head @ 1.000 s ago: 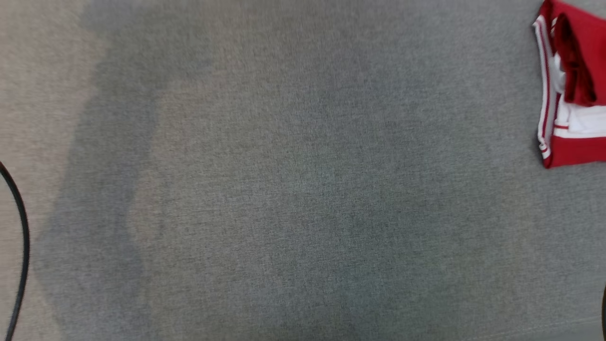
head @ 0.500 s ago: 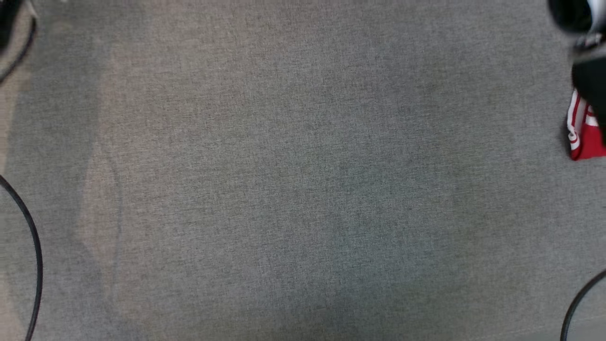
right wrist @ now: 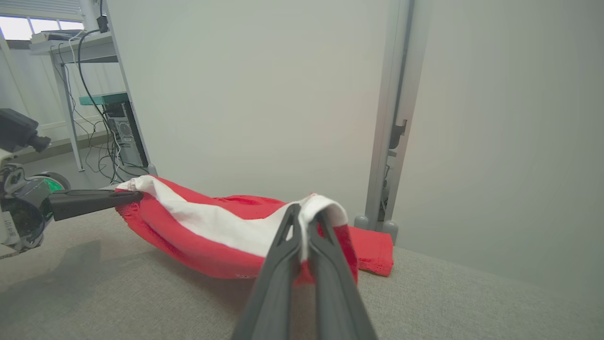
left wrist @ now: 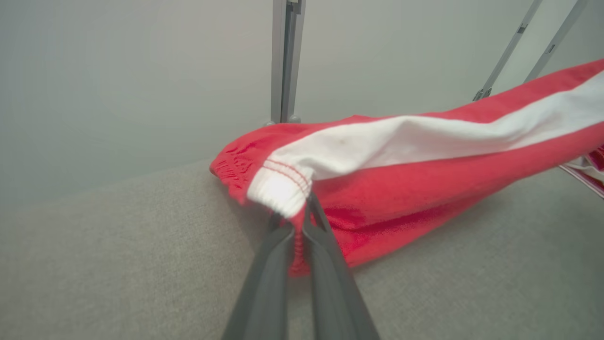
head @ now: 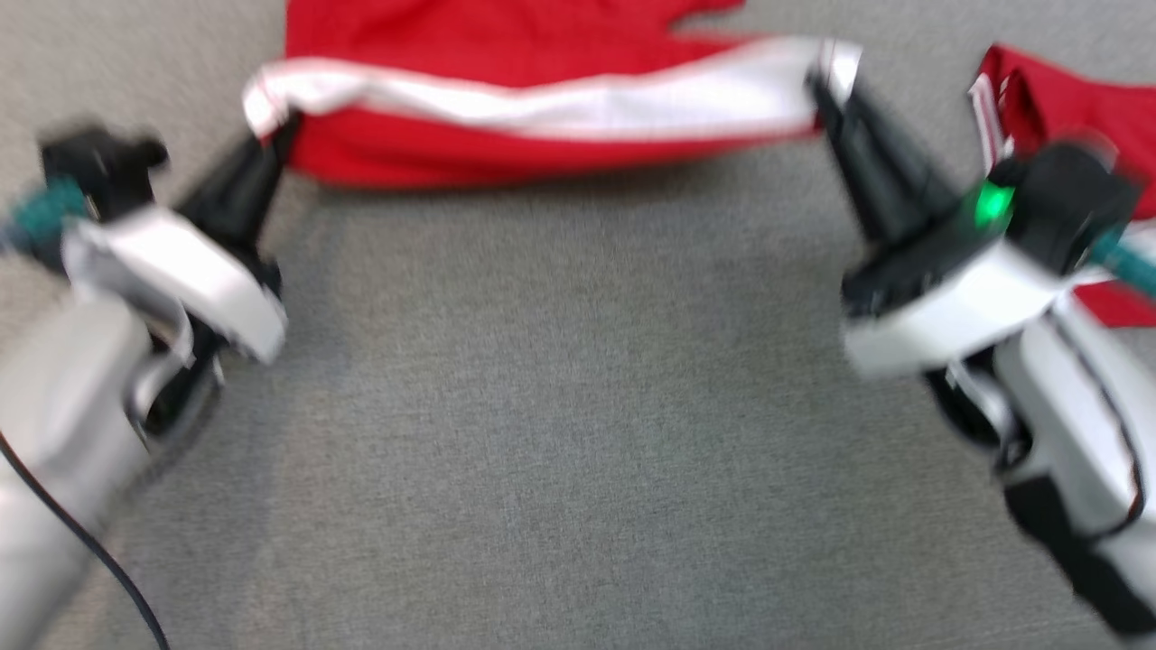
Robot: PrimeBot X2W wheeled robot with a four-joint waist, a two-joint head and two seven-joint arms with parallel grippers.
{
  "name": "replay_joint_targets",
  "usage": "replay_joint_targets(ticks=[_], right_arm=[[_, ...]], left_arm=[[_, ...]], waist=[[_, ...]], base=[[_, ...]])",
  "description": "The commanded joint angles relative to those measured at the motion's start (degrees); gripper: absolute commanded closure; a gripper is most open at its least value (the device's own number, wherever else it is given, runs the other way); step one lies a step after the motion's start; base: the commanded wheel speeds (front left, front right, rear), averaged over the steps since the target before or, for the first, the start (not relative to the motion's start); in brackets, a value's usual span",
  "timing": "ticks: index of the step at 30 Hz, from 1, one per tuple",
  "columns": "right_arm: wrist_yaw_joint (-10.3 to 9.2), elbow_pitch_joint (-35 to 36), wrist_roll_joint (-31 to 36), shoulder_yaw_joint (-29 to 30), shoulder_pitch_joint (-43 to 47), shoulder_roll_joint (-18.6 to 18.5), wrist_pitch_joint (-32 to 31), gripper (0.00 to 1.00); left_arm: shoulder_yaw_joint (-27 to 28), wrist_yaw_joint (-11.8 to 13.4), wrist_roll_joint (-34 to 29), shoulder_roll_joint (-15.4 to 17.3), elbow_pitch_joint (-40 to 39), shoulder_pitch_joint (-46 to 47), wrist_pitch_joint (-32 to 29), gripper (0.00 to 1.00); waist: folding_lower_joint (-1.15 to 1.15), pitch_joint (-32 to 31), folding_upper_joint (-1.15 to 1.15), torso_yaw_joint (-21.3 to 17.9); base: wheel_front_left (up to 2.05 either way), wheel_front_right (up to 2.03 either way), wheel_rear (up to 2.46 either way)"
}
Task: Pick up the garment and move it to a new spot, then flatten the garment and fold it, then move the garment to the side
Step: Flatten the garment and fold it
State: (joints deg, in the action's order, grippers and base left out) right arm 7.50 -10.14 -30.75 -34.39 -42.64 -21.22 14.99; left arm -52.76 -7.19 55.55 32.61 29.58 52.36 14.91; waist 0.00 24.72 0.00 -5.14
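Note:
The garment (head: 542, 90) is red with a broad white stripe and hangs stretched between my two grippers over the far part of the grey fabric surface (head: 578, 406). My left gripper (head: 275, 135) is shut on its ribbed white end; the left wrist view shows the fingers pinching red cloth (left wrist: 424, 174) at the left gripper (left wrist: 297, 217). My right gripper (head: 826, 86) is shut on the other end. In the right wrist view the right gripper (right wrist: 304, 215) clamps the white band, and the garment (right wrist: 212, 226) sags toward the left gripper (right wrist: 132, 196).
A second red and white garment (head: 1066, 99) lies at the far right, behind my right wrist. A pale wall with a metal post (right wrist: 396, 118) stands behind the surface. A desk with cables and a computer (right wrist: 118, 132) stands off to the side.
The head camera has moved: earlier it showed bare grey surface with a red garment at the right edge. Now both arms and the stretched garment are in it.

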Motion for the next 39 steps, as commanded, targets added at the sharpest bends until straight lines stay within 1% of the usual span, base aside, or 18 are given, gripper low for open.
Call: replay_joint_targets(ticks=[1, 5, 8, 11, 14, 17, 21, 26, 28, 31, 35, 39], right_arm=[[0.01, 0.2, 0.3, -0.3, 2.6, -0.5, 0.3, 1.00], [0.01, 1.2, -0.4, -0.8, 10.4, -1.2, 0.3, 1.00], [0.01, 1.5, -1.2, -1.1, 16.2, -1.8, 0.3, 1.00], [0.01, 1.8, -2.2, -0.2, 21.7, -2.1, 0.3, 1.00], [0.01, 2.6, -3.1, 1.9, 27.7, -2.0, 0.3, 1.00], [0.01, 4.4, -3.3, 4.9, 32.9, -1.5, 0.3, 1.00], [0.01, 6.9, -2.0, 7.9, 39.2, -0.8, 0.3, 1.00], [0.01, 8.5, -0.4, 11.0, 44.3, 0.9, 0.3, 1.00], [0.01, 8.7, 0.0, 11.3, 44.8, 1.1, 0.3, 1.00], [0.01, 8.9, 0.7, 12.0, 46.1, 1.8, 0.3, 1.00], [0.01, 9.0, 0.9, 12.5, 46.0, 2.0, 0.3, 1.00], [0.01, 8.0, -0.1, 13.1, 43.2, 2.3, 0.3, 1.00]], left_arm=[[1.5, 0.1, -1.3, -0.9, -0.7, -2.8, 0.3, 1.00], [7.2, 0.4, -5.7, -3.1, -2.7, -13.7, 0.3, 1.00], [10.5, 0.3, -8.3, -5.1, -3.7, -21.0, 0.3, 1.00], [14.0, 0.2, -10.4, -7.0, -4.6, -27.7, 0.3, 1.00], [17.5, 0.1, -12.5, -9.1, -6.3, -33.8, 0.3, 1.00], [20.5, 0.0, -15.2, -10.3, -8.7, -38.3, 0.3, 1.00], [24.3, -0.1, -17.7, -11.9, -10.8, -44.1, 0.3, 1.00], [28.4, -0.2, -19.5, -14.7, -13.0, -49.9, 0.3, 1.00], [28.9, -0.3, -19.9, -15.1, -13.3, -50.8, 0.3, 1.00], [30.0, -0.3, -20.8, -16.6, -13.7, -52.8, 0.3, 1.00], [30.4, -0.3, -21.6, -17.7, -13.2, -53.0, 0.3, 1.00], [29.4, -0.3, -21.6, -17.7, -12.4, -50.6, 0.3, 1.00]], waist=[[0.00, -5.2, 0.00, 0.3], [0.00, -11.0, 0.00, 0.7], [0.00, -15.3, 0.00, 0.8], [0.00, -19.8, 0.00, 1.0], [0.00, -23.7, 0.00, 1.2], [0.00, -25.3, 0.00, 1.4], [0.00, -26.9, 0.00, 1.2], [0.00, -28.0, 0.00, 0.9], [0.00, -28.2, 0.00, 0.9], [0.00, -28.4, 0.00, 1.0], [0.00, -28.2, 0.00, 1.5], [0.00, -27.4, 0.00, 2.0]], base=[[0.00, 0.00, 0.00], [0.00, 0.00, 0.00], [0.00, 0.00, 0.00], [0.00, 0.00, 0.00], [0.00, 0.00, 0.00], [0.00, 0.00, 0.00], [0.00, 0.00, 0.00], [0.00, 0.00, 0.00], [0.00, 0.00, 0.00], [0.00, 0.00, 0.00], [0.00, 0.00, 0.00], [0.00, 0.00, 0.00]])
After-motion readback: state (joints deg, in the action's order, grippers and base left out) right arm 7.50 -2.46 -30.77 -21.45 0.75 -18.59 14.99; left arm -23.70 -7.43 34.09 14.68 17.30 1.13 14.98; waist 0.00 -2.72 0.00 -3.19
